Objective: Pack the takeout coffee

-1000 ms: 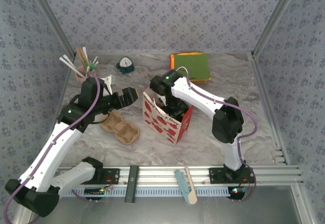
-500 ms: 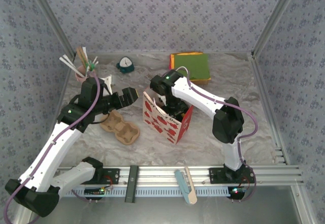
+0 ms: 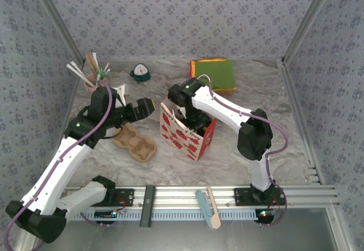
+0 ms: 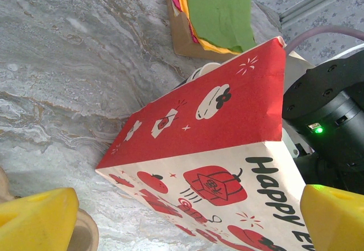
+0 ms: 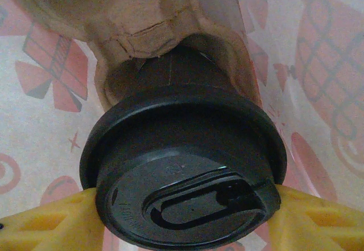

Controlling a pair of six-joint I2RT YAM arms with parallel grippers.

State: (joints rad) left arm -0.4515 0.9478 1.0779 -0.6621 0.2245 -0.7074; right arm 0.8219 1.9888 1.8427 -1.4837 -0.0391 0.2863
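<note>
Right wrist: right end effector pinches lidded cup in carrier inside bag; I'd press straight down b4 releasing. Left end effector spread.

Top cam sits high behind the arm bases, tilted down over the whole table. Left wrist cam is low and near, side-on to the red-and-white paper bag, which the top view shares. Right wrist cam looks inside that bag, tight on the lidded coffee cup.
</note>
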